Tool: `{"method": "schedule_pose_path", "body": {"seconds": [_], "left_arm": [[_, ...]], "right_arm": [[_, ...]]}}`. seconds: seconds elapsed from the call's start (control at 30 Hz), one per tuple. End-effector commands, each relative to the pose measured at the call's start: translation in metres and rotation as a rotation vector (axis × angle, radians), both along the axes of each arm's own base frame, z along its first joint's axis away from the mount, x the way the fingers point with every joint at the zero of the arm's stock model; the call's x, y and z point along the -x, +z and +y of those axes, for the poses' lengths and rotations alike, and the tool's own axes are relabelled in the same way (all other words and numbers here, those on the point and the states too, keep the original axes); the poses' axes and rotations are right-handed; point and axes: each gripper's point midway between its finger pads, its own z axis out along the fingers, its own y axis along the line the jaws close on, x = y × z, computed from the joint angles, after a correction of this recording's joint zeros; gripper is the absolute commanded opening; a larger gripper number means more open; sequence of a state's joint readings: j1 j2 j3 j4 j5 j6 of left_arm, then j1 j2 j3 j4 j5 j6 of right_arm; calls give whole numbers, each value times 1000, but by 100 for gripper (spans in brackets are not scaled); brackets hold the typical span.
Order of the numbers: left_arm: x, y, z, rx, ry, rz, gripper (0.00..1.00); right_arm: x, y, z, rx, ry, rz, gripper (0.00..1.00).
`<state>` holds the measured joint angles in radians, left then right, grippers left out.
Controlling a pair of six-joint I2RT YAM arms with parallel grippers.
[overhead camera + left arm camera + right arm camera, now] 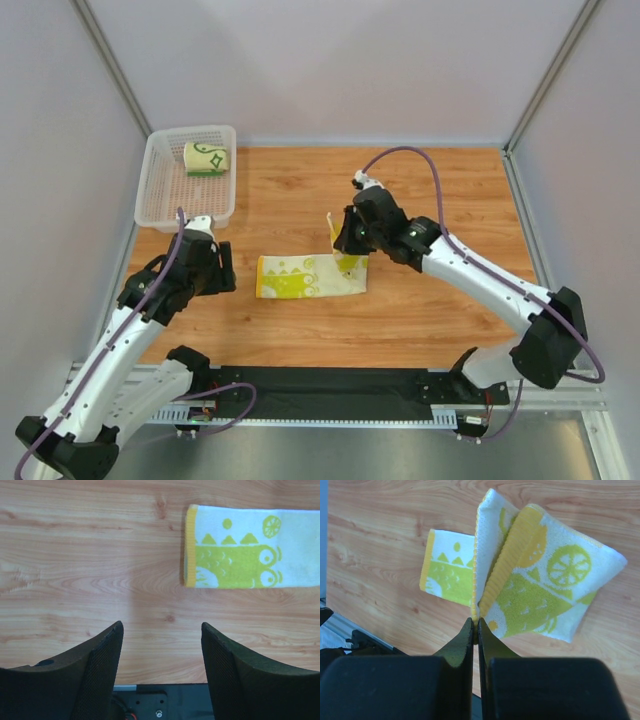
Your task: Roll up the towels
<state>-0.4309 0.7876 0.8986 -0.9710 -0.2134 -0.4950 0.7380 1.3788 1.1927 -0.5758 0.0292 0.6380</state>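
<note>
The yellow-green blotched towel (310,277) with an orange edge lies on the wooden table as a long folded strip. My right gripper (338,240) is shut on its right end and lifts that end up; the wrist view shows the pinched, folded end (530,585) above the table. The cream towel with green lines (207,159) lies rolled in the white mesh basket (160,185) at the back left. My left gripper (222,270) is open and empty, left of the strip's left end (240,555), apart from it.
The basket stands at the table's back left corner. Grey walls close the left, back and right sides. A black rail (330,385) with the arm bases runs along the near edge.
</note>
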Motion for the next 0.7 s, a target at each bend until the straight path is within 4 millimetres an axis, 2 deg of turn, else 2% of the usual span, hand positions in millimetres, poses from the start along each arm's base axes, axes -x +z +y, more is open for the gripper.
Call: {"method": "schedule_pose_path", "body": {"seconds": [0.0,0.03,0.13,0.17,0.27,0.67], "left_arm": [[-1,11,7,-3,30,-50,71],[-1,11,7,-5,33,-49,71],[-1,12,8,-5,33,-54,71],[-1,12,8,-7,35,-55,71],[0,13,9,-8,38,-57,71],[1,16,13,-12,59,-73,71]], "right_arm": [[-10,20,32,-23,25,-81,0],[-10,12,40,-9,38,-72,0],[-5,10,61,-3,73,-76,0],[-5,0,68,9,80,-57,0],[-1,-7,89,1,110,-49,0],[7,-29,150,1,193,-14,0]]}}
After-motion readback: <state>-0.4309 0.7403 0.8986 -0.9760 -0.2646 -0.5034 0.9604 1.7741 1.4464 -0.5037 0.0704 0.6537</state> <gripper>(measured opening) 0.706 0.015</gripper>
